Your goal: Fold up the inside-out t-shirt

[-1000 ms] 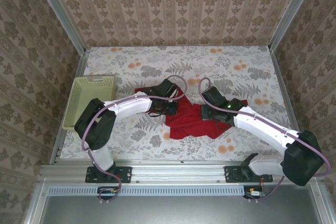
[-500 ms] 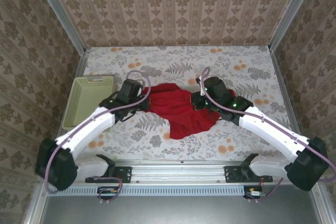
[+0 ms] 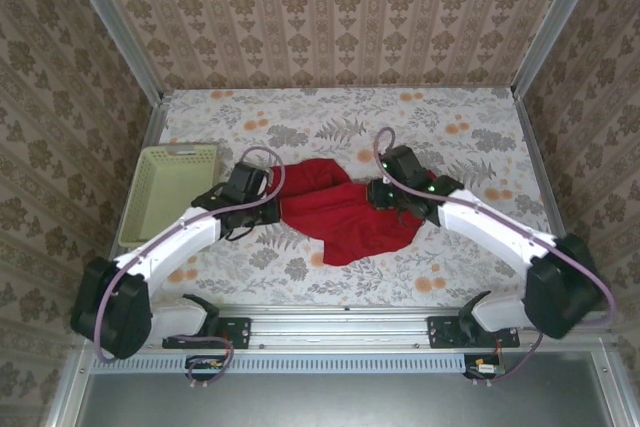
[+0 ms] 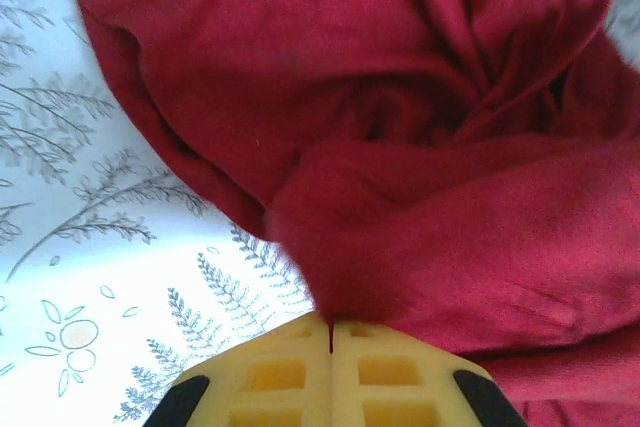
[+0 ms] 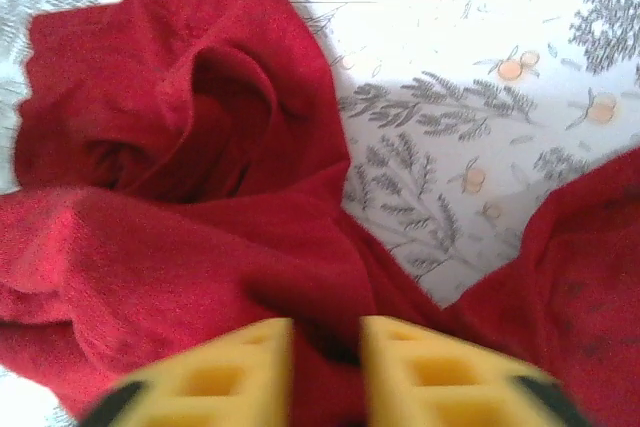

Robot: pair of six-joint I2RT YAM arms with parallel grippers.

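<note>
The inside-out t-shirt (image 3: pixel 345 215) is a crumpled red heap on the flowered table, stretched sideways between my two arms. My left gripper (image 3: pixel 272 209) is at its left edge. In the left wrist view the yellow fingers (image 4: pixel 270 372) press together, and a fold of the t-shirt (image 4: pixel 420 147) is pinched at the tip of the left gripper (image 4: pixel 331 319). My right gripper (image 3: pixel 384 194) sits at the shirt's upper right. There the right gripper (image 5: pixel 327 332) has its fingers (image 5: pixel 215 372) parted, with the red t-shirt (image 5: pixel 180 127) lying loose in the gap.
A pale green basket (image 3: pixel 178 152) stands at the table's left edge, just left of my left arm. Metal posts and patterned walls close in the back and both sides. Bare flowered tabletop (image 3: pixel 470 127) lies behind and to the right of the shirt.
The grippers have drawn farther apart and spread the shirt wider. The left arm swung out to the left. The right gripper's fingers have parted since the earlier frames.
</note>
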